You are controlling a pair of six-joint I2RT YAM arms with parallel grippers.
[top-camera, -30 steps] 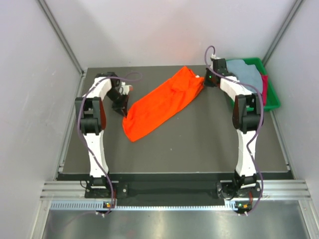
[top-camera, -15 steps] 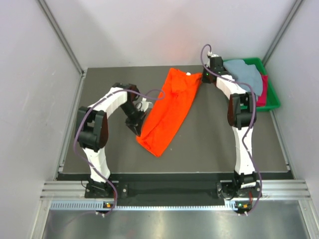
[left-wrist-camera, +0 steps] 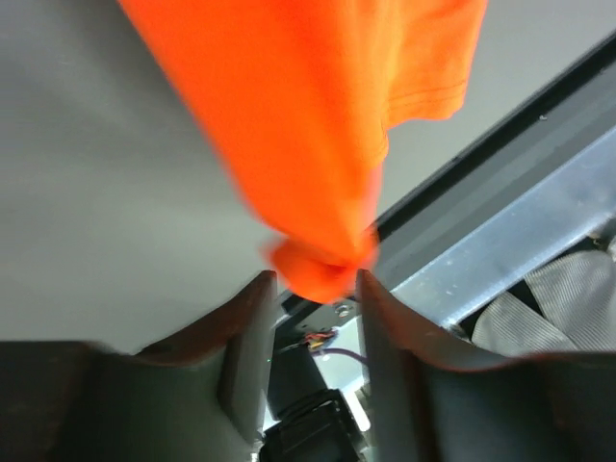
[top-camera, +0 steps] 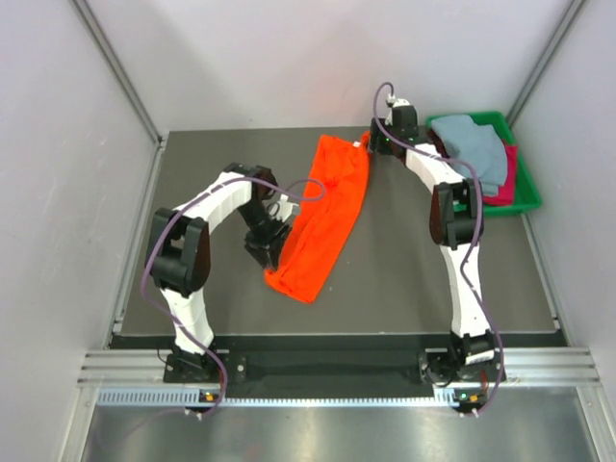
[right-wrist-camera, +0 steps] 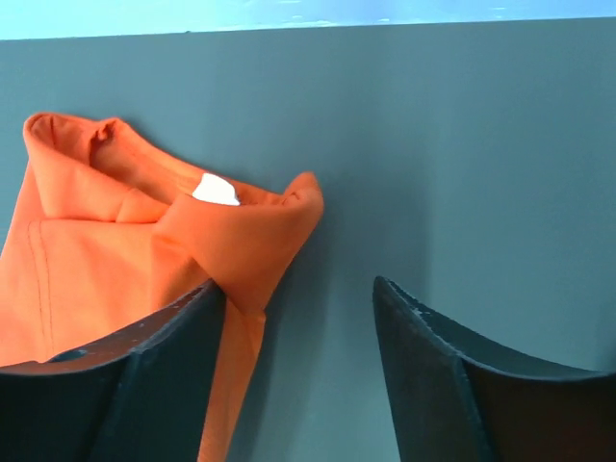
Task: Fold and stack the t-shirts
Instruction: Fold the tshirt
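Letting go on both sides: right pincer (right-wrist-camera: pixel 298 289) now stands apart beside the collar, and left pincer (left-wrist-camera: pixel 313 289) has parted with the hem wad loose between its jaws. Orange t-shirt (top-camera: pixel 325 217) swung from diagonal to lengthwise mid-tabletop (top-camera: pixel 414 279), still bunched narrow. Probably needs spreading before folding.

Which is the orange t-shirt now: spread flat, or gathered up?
Gathered: the orange t-shirt lies as a long narrow rumpled strip on the table, not a tidy fold.

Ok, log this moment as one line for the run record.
bright orange cloth t-shirt: stretched lengthwise on table | left gripper: cloth bunched between fingers, grip unclear | right gripper: open beside collar
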